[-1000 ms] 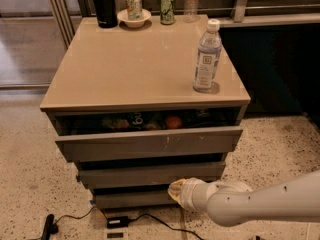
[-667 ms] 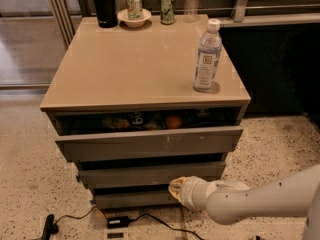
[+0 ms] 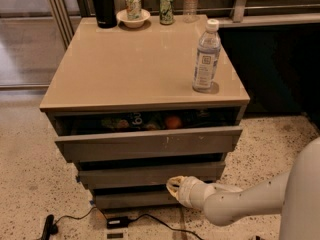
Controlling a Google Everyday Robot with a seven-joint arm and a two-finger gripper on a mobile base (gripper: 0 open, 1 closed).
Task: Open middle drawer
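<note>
Gripper point(image 3: 173, 186): pale tip low at front of cabinet, right of centre, touching or just short of lower edge of middle drawer point(image 3: 125, 176); whether clenched or released, can't tell. White arm point(image 3: 245, 201) runs back from it to lower right, speckled w/ dark dots. Middle drawer: plain grey front, no handle, 2nd of 3 stacked fronts, dark gap above it, interior not visible. Bottom drawer point(image 3: 130, 200): narrowest front, just left of gripper. Top drawer point(image 3: 145, 143): widest front, pale scratch near centre, pulled partway out; inside an orange round item point(image 3: 173, 122) and dark packets, not identifiable. Cabinet top point(image 3: 130, 64): beige. Water bottle point(image 3: 206, 56) upright nr front right corner. Back edge, left to right: black flask point(image 3: 102, 4), white bowl point(image 3: 133, 20) holding a can point(image 3: 133, 5), green can point(image 3: 166, 8), clear bottle point(image 3: 190, 1). Floor: speckled; black cable and adapter point(image 3: 117, 222) below cabinet.
</note>
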